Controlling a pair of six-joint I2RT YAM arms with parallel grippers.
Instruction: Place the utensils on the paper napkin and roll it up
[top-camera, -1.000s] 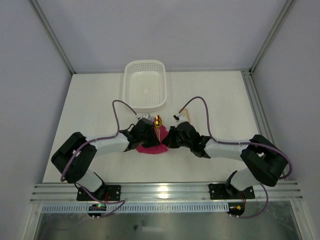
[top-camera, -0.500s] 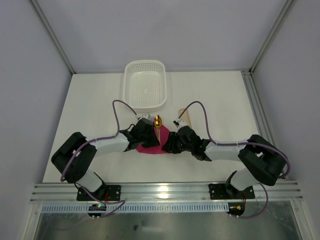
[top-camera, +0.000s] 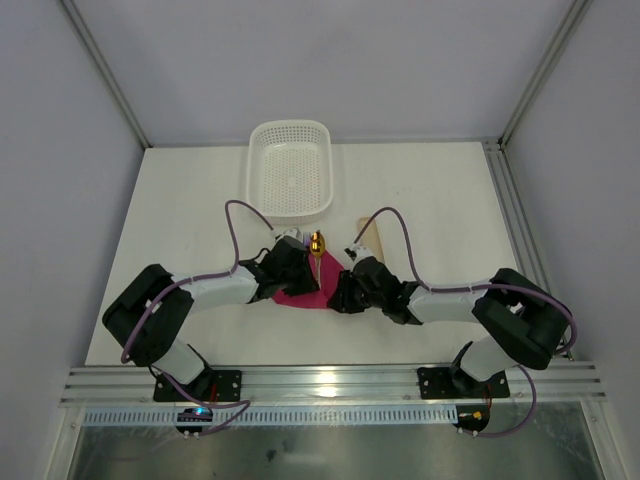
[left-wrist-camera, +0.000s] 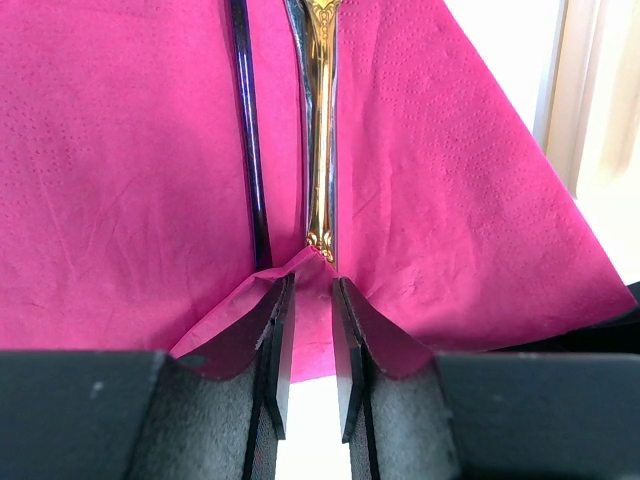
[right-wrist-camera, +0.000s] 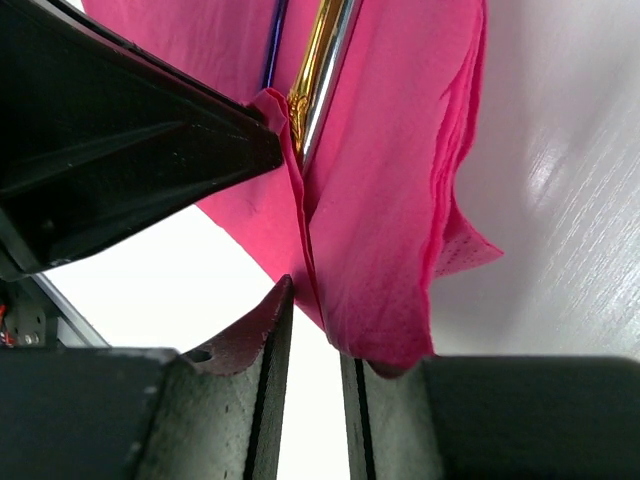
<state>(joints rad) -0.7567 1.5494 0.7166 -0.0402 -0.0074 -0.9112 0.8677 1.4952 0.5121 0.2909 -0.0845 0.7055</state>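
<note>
Lighting even and bright, all three views.

Overhead view sharp, soft shadows under my arms on the table (top-camera: 180, 220). My wrist views: fingers (left-wrist-camera: 275, 350) close and blurred, napkin (left-wrist-camera: 120, 160) crisp, glare on the gold handle (left-wrist-camera: 322, 120) and tabletop.

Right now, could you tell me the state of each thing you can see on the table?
Napkin: flat under the cutlery, near edge lifted and pinched by the left gripper.
Gold utensil: lying on the napkin.
Dark utensil: lying on the napkin beside it.
Basket: upright, empty.
Left gripper: shut on the napkin.
Right gripper: part open, closing on the napkin.
</note>
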